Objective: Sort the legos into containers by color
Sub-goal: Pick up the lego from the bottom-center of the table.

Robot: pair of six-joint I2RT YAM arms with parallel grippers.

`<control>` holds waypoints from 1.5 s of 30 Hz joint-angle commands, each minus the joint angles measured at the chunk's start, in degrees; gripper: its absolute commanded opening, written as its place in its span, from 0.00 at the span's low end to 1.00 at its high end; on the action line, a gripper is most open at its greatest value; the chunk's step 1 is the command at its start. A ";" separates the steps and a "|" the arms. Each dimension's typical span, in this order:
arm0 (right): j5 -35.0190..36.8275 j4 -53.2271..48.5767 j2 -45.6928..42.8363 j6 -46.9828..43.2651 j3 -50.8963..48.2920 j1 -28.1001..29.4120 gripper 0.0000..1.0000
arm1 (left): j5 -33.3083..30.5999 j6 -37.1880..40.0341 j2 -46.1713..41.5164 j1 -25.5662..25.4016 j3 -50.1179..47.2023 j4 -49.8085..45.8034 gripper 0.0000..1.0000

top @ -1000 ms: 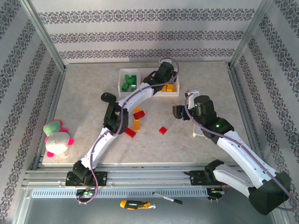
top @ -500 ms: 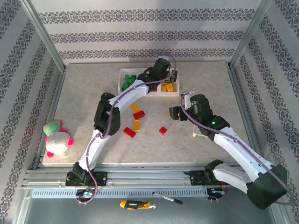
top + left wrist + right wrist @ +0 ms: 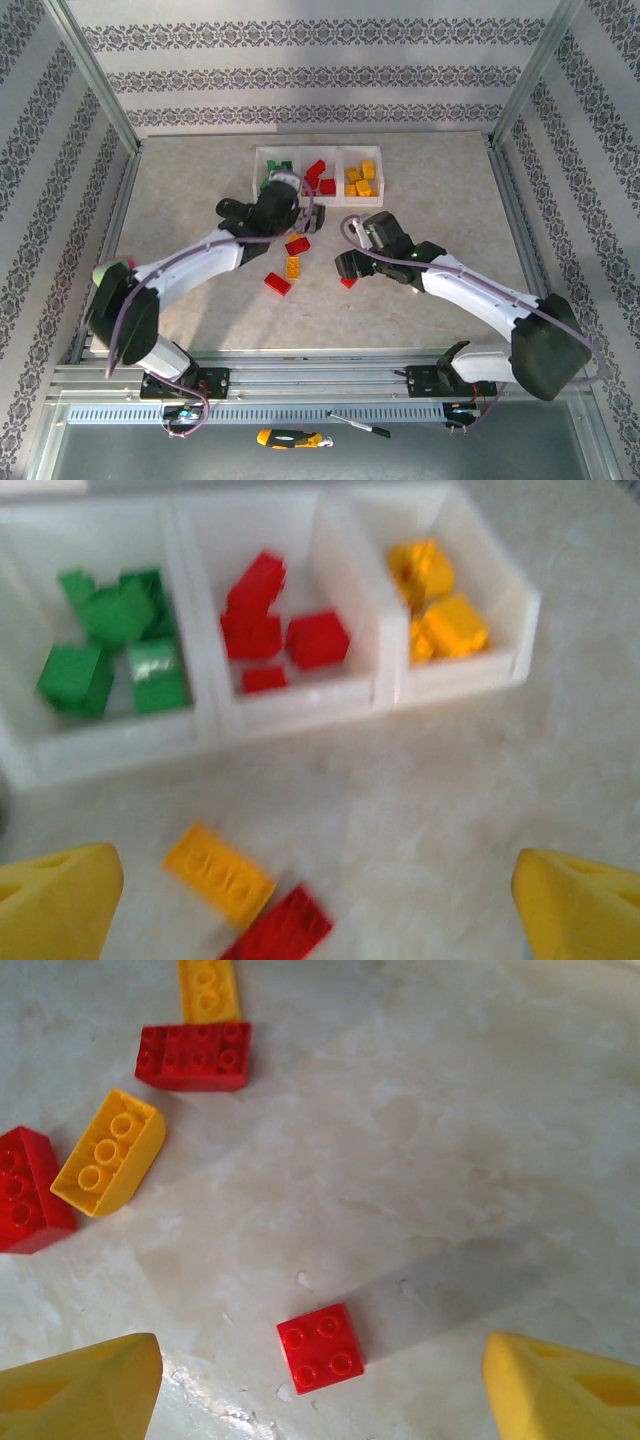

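The white tray (image 3: 337, 172) at the back holds green legos (image 3: 110, 640) in its left compartment, red legos (image 3: 275, 620) in the middle and yellow legos (image 3: 440, 605) on the right. My left gripper (image 3: 306, 218) hangs open and empty just in front of the tray (image 3: 300, 695), above a loose yellow brick (image 3: 218, 873) and a red brick (image 3: 283, 928). My right gripper (image 3: 345, 270) is open over a small red four-stud brick (image 3: 321, 1347), which lies on the table between its fingers (image 3: 100, 1380).
More loose bricks lie left of the right gripper: a rounded yellow one (image 3: 108, 1165), a long red one (image 3: 194, 1056), and a red one (image 3: 277, 284). A black oval object (image 3: 232, 208) sits by the left arm. A screwdriver (image 3: 290, 438) lies just in front of the near rail.
My left arm has drawn back from over the tray toward the table's middle, and its gripper has opened. My right gripper has moved left and down over the small red brick.
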 commanded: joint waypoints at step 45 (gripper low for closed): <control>6.43 -23.90 29.08 -1.13 21.01 5.41 0.33 | 29.82 32.13 -26.57 -0.69 -27.82 3.52 0.99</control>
